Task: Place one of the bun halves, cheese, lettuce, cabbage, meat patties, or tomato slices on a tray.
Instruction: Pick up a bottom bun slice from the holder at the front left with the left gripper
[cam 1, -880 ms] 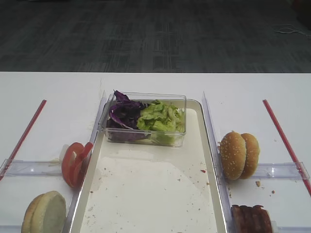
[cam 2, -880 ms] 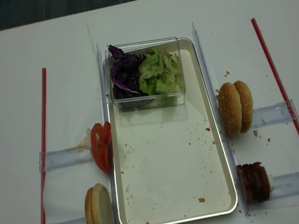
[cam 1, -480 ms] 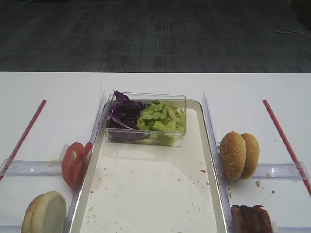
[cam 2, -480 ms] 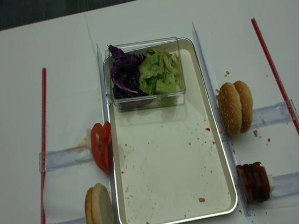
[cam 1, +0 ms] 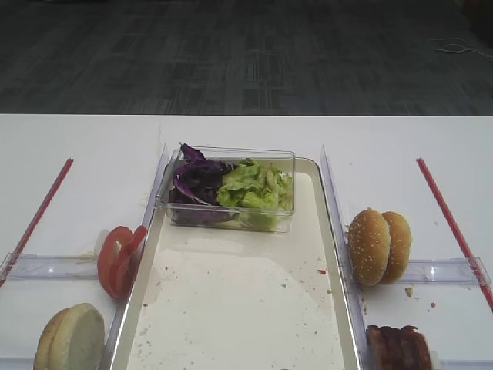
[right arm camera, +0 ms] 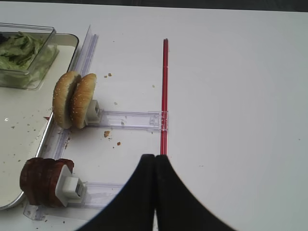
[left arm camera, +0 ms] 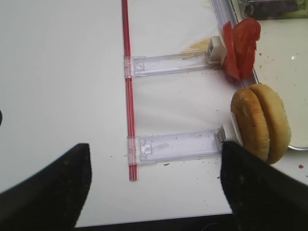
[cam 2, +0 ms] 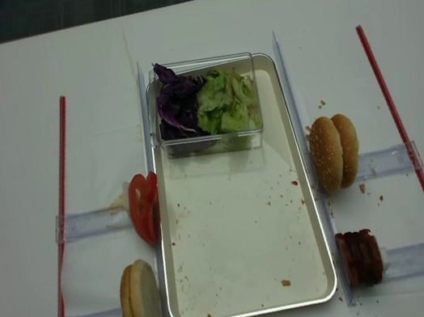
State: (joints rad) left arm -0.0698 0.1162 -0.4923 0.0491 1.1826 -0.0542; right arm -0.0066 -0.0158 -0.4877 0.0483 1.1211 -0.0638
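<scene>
The cream-white tray [cam 2: 248, 267] lies in the middle and holds only crumbs and a clear box [cam 2: 212, 138] of purple cabbage [cam 2: 179, 108] and lettuce [cam 2: 227, 102]. Left of it stand tomato slices [cam 2: 144, 207] and pale bun halves [cam 2: 141, 304]. Meat patties [cam 2: 361, 257] stand at the tray's right. Cheese is out of view. My left gripper [left arm camera: 154, 187] hovers open over bare table, its right finger [left arm camera: 255, 192] just near the bun halves [left arm camera: 262, 122]. My right gripper [right arm camera: 155, 161] is part open and empty, right of the meat patties [right arm camera: 41, 180].
Two sesame-seeded bun halves [cam 2: 334, 152] stand on edge right of the tray. Clear plastic rails [cam 2: 92, 222] hold the food stacks. A red strip [cam 2: 62, 218] runs down the left side and another red strip [cam 2: 407, 149] down the right. The table's front edge is close below the left gripper.
</scene>
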